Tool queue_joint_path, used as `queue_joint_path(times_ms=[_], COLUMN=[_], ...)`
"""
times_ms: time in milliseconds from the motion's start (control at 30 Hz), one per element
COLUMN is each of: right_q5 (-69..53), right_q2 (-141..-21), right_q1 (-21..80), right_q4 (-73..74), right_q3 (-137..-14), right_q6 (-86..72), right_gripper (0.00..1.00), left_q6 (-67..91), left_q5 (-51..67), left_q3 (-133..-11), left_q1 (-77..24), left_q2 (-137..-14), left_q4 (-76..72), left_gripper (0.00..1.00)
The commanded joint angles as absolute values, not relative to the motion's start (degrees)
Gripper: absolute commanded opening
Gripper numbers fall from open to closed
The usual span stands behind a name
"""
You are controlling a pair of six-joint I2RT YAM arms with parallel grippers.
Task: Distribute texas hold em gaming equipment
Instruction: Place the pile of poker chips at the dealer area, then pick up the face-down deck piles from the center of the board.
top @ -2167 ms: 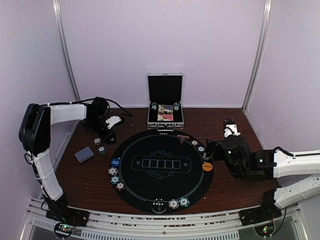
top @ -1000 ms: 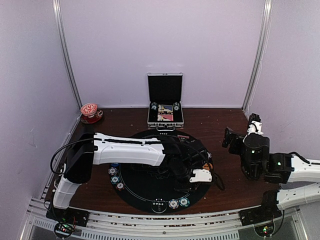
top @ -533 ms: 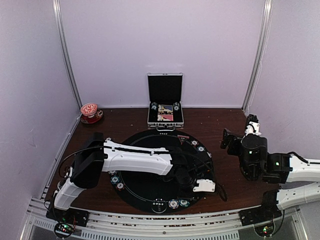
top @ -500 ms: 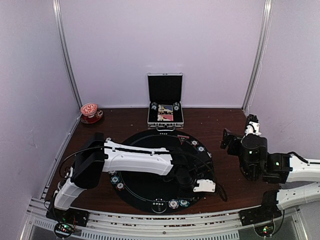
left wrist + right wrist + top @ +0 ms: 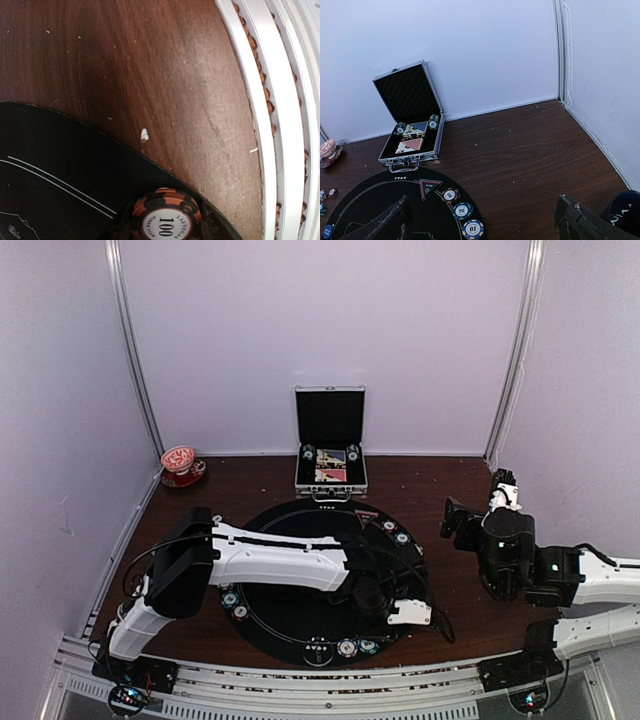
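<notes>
My left gripper [image 5: 404,613] reaches across the black round mat [image 5: 300,615] to its near right edge. It is shut on an orange striped poker chip [image 5: 167,220] marked 100, just above the mat's rim [image 5: 75,165]. Several other chips lie round the mat: two near the front edge [image 5: 346,647], three at the left [image 5: 230,599], and three at the far right [image 5: 462,210]. My right gripper [image 5: 482,222] hovers open off the mat's right side with nothing between its fingers [image 5: 390,222]. The open case [image 5: 330,445] holds cards and more chips.
A red and white cup on a saucer [image 5: 180,460] stands at the back left corner. A dark blue mug [image 5: 625,207] sits by the right wall. The table's metal front rail [image 5: 280,125] runs close to the held chip. A triangular marker [image 5: 430,187] lies on the mat.
The left arm swung from the far left of the table across the mat to its near right edge, then nearly stopped. The right arm drew back to the right.
</notes>
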State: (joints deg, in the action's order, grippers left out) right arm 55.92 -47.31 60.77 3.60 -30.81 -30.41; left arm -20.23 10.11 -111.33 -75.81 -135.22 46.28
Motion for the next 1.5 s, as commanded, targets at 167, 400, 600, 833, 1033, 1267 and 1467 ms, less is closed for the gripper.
queue_joint_path(times_ms=[167, 400, 600, 833, 1033, 1267, 1467], right_q5=[55.7, 55.5, 55.4, 55.4, 55.0, 55.5, 52.7], right_q2=[-47.1, -47.1, -47.1, -48.0, -51.0, -53.9, -53.9], right_q1=[60.9, 61.0, 61.0, 61.0, 60.9, 61.0, 60.9], right_q4=[3.5, 3.5, 3.4, 3.4, 3.8, 6.1, 5.2], right_q3=[-30.6, -30.5, -30.5, -30.7, -31.8, -33.9, -34.4], right_q6=[-30.4, -30.4, -30.3, -30.2, -30.3, -31.7, -30.2], right_gripper=[1.0, 1.0, 1.0, 1.0, 1.0, 1.0, 1.0], left_q6=[-20.1, -20.0, -20.0, -19.6, -19.3, -19.5, -20.0], left_q5=[9.2, 9.4, 9.5, 7.3, 2.1, -1.7, -2.8], left_q3=[-112.8, -113.3, -114.7, -118.7, -118.1, -113.5, -106.2], left_q1=[-76.2, -76.2, -76.4, -76.5, -76.3, -72.8, -64.3], left_q2=[-135.8, -135.5, -135.5, -133.0, -127.8, -118.1, -106.4], left_q4=[46.9, 46.9, 47.0, 48.1, 46.6, 43.9, 40.1], left_gripper=[0.39, 0.54, 0.65, 0.89, 0.98, 0.98, 0.98])
